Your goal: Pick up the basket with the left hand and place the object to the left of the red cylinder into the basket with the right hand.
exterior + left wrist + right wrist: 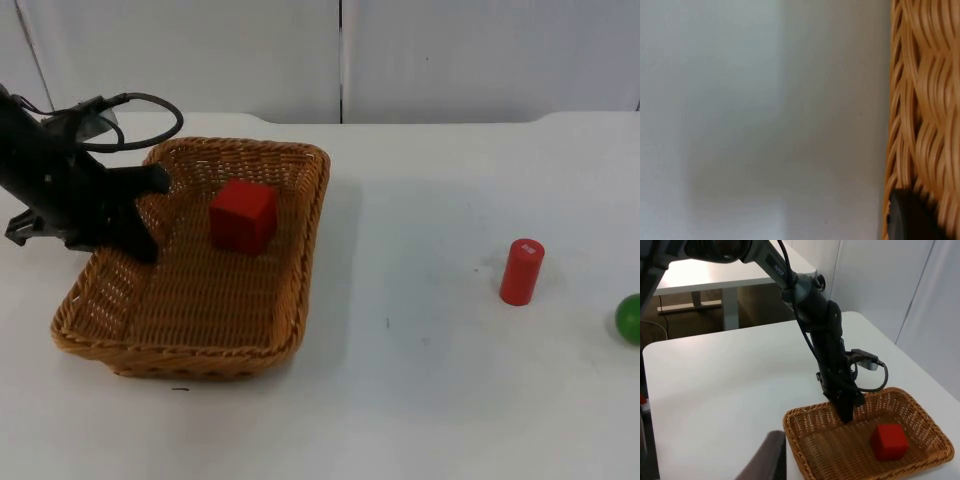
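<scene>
On the left half of the white table (pixel 420 400) I see one wicker basket (pixel 200 330), sitting flat, with one red cube (pixel 242 215) inside near its far end. Left gripper (pixel 150 215) is clamped on the basket's left rim, one finger inside the wall and one outside.

Top view also gives me what the wrist cams don't: one red cylinder (pixel 521 271) standing upright, well apart to the right of the basket, and one green round object (pixel 629 318) cut off at the table's right edge, near the cylinder.

Left wrist view: the woven basket wall (pixel 920 100) close up, bare table (pixel 765 120) beside it, black fingertip (pixel 907 215) against the weave.

Right wrist view looks across from a distance: left arm (pixel 825 340) reaching down to the basket rim (pixel 805 432), cube (pixel 889 441) inside, grey partition (pixel 900 285) behind. I can't tell the right gripper's state.
</scene>
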Tool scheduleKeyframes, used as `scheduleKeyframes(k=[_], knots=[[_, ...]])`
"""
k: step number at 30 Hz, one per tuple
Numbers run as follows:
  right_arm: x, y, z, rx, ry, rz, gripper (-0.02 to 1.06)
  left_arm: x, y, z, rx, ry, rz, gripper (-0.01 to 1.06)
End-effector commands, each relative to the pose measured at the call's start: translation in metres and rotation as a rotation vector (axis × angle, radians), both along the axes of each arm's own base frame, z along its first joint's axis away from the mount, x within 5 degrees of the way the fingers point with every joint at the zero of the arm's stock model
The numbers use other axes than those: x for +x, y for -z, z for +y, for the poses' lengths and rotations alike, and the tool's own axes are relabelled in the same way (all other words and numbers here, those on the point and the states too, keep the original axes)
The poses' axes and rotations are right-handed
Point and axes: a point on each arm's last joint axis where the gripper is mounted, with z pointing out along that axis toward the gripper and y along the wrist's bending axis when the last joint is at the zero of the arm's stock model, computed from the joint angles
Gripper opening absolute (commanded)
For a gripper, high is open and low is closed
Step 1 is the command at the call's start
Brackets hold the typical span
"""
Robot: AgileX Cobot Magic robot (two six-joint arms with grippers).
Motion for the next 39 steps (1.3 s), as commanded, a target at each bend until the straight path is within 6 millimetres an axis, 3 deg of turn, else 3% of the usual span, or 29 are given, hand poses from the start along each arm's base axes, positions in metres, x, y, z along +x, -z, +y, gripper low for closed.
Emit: scheduleKeyframes(k=[1, 14, 17, 18, 22, 23, 24, 27, 33, 36, 39], knots=[[0.0, 0.0, -0.001, 0.002, 0.002, -0.004, 1.05, 0.001, 0.001, -0.001, -0.013, -0.001, 0.002, 0.0], [0.0, 0.0, -0.001, 0.0, 0.002, -0.006, 1.05, 0.001, 0.001, -0.001, -0.015, 0.0, 0.003, 0.04], [-0.001, 0.0, -0.001, -0.003, -0.001, -0.003, 1.05, 0.001, 0.001, -0.001, -0.018, -0.005, 0.002, 0.31], [-0.001, 0.0, -0.001, -0.003, -0.001, -0.003, 1.05, 0.001, 0.001, -0.001, -0.018, -0.005, 0.002, 0.31], [-0.001, 0.0, -0.001, -0.004, -0.001, -0.002, 1.05, 0.002, -0.001, 0.002, -0.018, -0.014, -0.003, 0.68], [-0.001, 0.0, -0.001, -0.004, -0.001, -0.002, 1.05, 0.002, -0.001, 0.002, -0.018, -0.014, -0.003, 0.68], [-0.001, 0.0, -0.001, -0.004, -0.001, -0.002, 1.05, 0.002, -0.005, 0.006, -0.018, -0.023, -0.014, 0.76], [-0.001, 0.0, -0.001, -0.004, -0.001, -0.002, 1.05, 0.004, -0.024, 0.018, -0.015, -0.053, -0.06, 0.84], [-0.001, 0.0, -0.001, -0.004, -0.001, -0.002, 1.05, 0.003, -0.057, 0.039, -0.009, -0.098, -0.137, 0.84], [-0.001, 0.0, -0.001, -0.004, -0.001, -0.002, 1.05, -0.005, -0.086, 0.048, -0.009, -0.072, -0.162, 0.84], [-0.001, 0.0, -0.001, -0.004, -0.001, -0.002, 1.05, -0.01, -0.093, 0.046, -0.008, -0.044, -0.148, 0.84]])
